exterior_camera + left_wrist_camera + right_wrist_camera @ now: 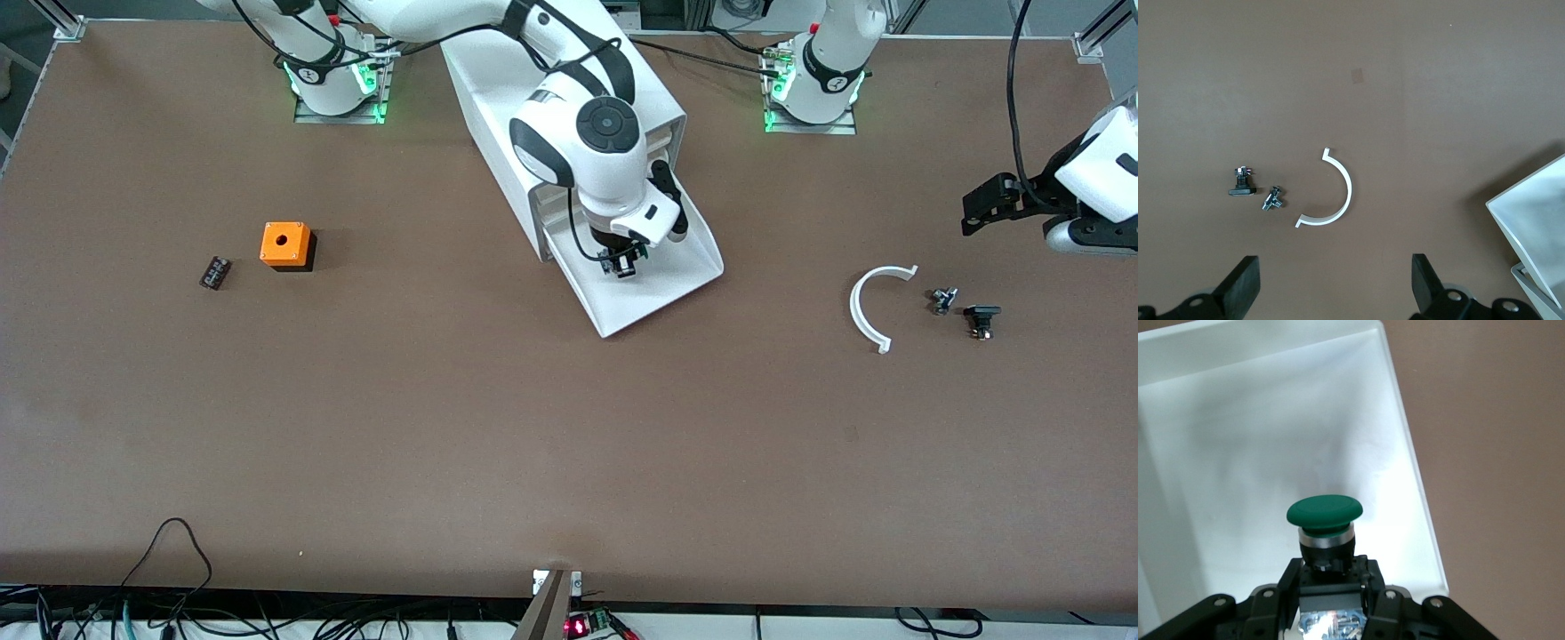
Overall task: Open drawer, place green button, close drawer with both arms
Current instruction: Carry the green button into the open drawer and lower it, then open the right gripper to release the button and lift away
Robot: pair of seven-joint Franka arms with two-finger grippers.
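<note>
My right gripper is over the pulled-out drawer, clenched on the button. In the right wrist view the green cap sits past my fingertips, with the black body clamped between them and the white drawer floor beneath. The drawer is the lowest one of the cabinet and stands well out of it, its open end toward the front camera. Whether the button touches the drawer floor, I cannot tell.

My left gripper is released, jaws wide apart, and hangs in the air over the table at the left arm's end. In the left wrist view its two fingers frame bare table. Below it lie three small items: a white arc, a metal fitting beside it, and a black part just beside the fitting. None of them touches my left gripper.

Toward the right arm's end of the table sit an orange box with a hole in its top and, beside it, a small black piece. These two stand apart from each other and well apart from the cabinet.
</note>
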